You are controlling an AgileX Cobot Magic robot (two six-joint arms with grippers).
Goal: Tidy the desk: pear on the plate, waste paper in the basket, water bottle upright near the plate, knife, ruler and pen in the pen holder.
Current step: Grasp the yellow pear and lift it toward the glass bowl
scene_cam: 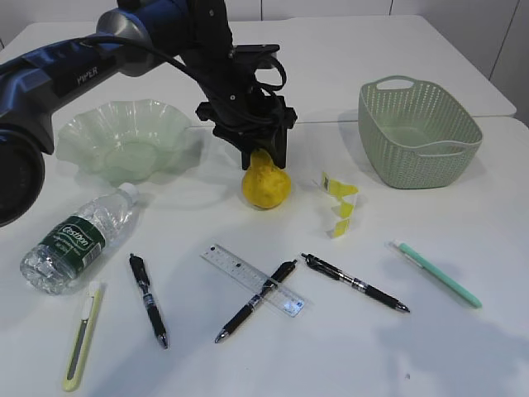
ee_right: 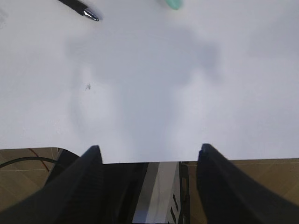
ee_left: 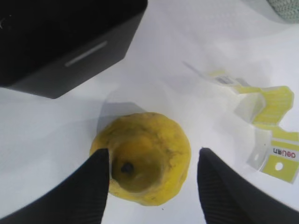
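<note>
In the exterior view, a knobbly yellow pear (scene_cam: 266,184) is seen on the white table (scene_cam: 463,347), between a frilled, translucent green plate (scene_cam: 124,139) and a woven green basket (scene_cam: 417,132). The left gripper (scene_cam: 263,159) is lowered over the pear's top, its fingertips visible on either side of its neck. A clear plastic bottle (scene_cam: 78,238) lies on its side below the plate; a yellow knife (scene_cam: 83,335), a clear ruler (scene_cam: 252,279), pens and a curled strip of yellow paper (scene_cam: 340,203) are scattered nearby. In the left wrist view, the black fingers (ee_left: 91,186) are spread either side of the pear (ee_left: 145,156); the left one seems to touch its skin, the right stands clear. In the right wrist view, the right gripper (ee_right: 147,161) is held apart and empty over the table edge (ee_right: 149,93), with a pen tip (ee_right: 86,11) cut off at the top.
</note>
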